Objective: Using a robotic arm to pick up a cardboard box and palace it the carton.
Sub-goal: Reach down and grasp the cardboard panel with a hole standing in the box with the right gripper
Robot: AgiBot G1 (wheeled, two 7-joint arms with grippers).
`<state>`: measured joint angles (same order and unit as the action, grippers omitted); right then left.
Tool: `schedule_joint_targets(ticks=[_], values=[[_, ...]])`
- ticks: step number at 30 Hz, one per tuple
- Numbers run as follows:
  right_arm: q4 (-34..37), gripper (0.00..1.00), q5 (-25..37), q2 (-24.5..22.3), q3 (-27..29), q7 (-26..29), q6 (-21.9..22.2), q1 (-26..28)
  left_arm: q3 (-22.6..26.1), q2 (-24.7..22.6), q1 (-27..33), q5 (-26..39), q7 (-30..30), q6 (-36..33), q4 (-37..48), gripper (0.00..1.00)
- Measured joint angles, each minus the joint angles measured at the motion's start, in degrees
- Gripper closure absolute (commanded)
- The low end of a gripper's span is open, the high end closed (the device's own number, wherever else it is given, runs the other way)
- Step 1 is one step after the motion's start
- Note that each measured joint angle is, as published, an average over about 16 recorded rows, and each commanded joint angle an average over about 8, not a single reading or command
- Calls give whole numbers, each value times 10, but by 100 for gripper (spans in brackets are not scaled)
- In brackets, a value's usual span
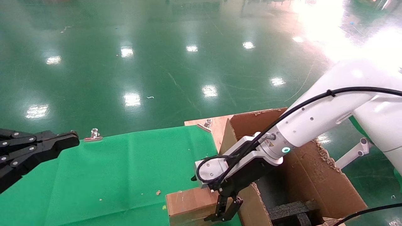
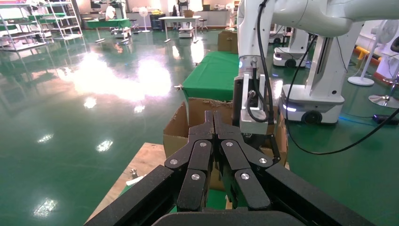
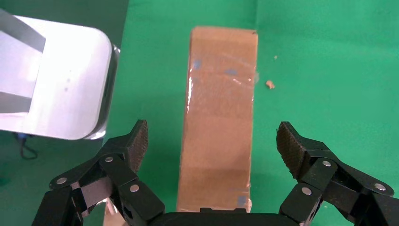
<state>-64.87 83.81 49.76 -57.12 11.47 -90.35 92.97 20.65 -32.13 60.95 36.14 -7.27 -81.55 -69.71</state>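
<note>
The right hand (image 3: pixel 211 146) is spread open above the cardboard box (image 3: pixel 219 117), which lies on the green-clothed worktop (image 1: pixel 110 172) beside the carton (image 1: pixel 314 175). A centred descent is advised before closure. The left hand (image 1: pixel 47 144) is parked, clenched.

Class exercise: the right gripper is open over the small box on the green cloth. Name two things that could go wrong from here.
1. The right gripper straddles the cardboard box with its pads clear of the sides; an off-centre close could twist or push the box.
2. The carton wall stands right beside the box, so the lift could clip its torn flap.
</note>
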Motion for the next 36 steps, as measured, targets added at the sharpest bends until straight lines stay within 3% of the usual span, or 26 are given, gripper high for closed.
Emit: schedule_joint_targets(ticks=[4,5,11,13,36], values=[[8,3,7,7,-21,-11,1,10,0,0,0,0,0,0,0,0],[10,11,8,8,-24,-13,1,12,0,0,0,0,0,0,0,0],[15,86,14,13,-39,-20,2,20,0,0,0,0,0,0,0,0],[15,100,15,13,-40,-21,2,21,0,0,0,0,0,0,0,0],[13,100,12,12,-34,-19,2,17,0,0,0,0,0,0,0,0]])
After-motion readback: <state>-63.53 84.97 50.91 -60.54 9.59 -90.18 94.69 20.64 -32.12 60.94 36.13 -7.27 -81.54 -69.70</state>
